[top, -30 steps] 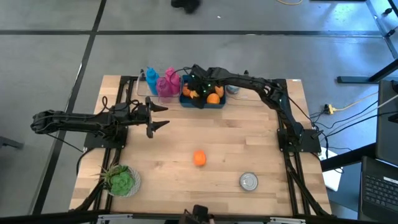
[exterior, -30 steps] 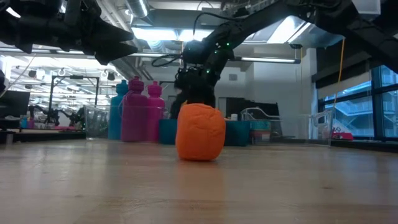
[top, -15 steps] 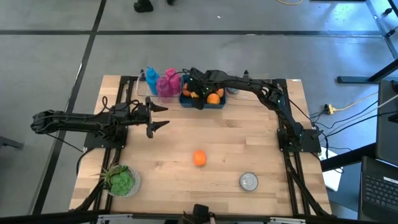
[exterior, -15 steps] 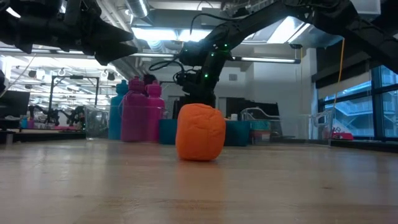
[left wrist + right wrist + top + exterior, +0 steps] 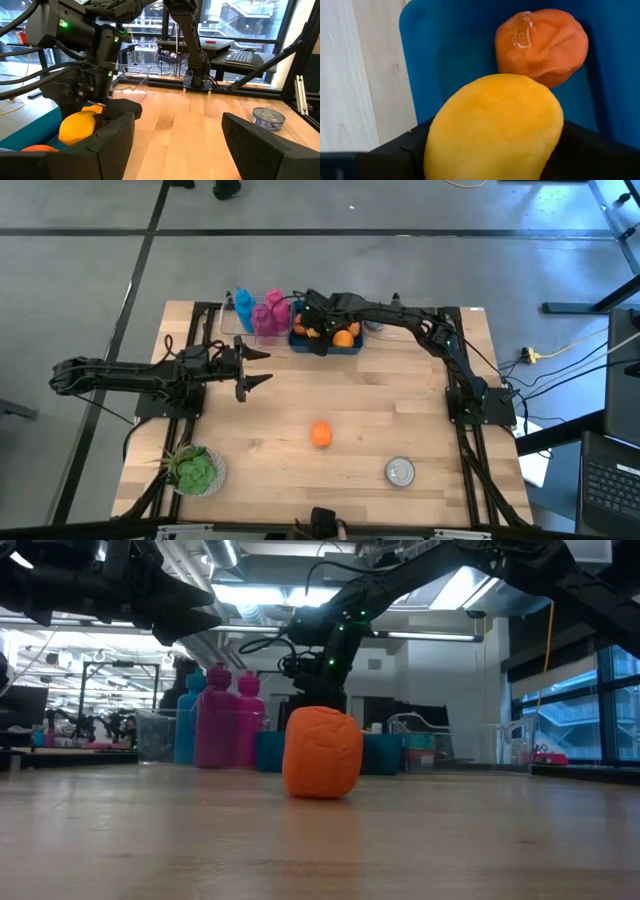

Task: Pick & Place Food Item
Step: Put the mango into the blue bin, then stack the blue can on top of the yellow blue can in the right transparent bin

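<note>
No text, label, brand or number can be read anywhere; the tin's (image 5: 268, 119) label is too blurred.

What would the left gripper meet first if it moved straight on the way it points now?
Probably nothing on the table: the open left gripper points across bare wood toward the right arm's base, though depth is unclear.
</note>
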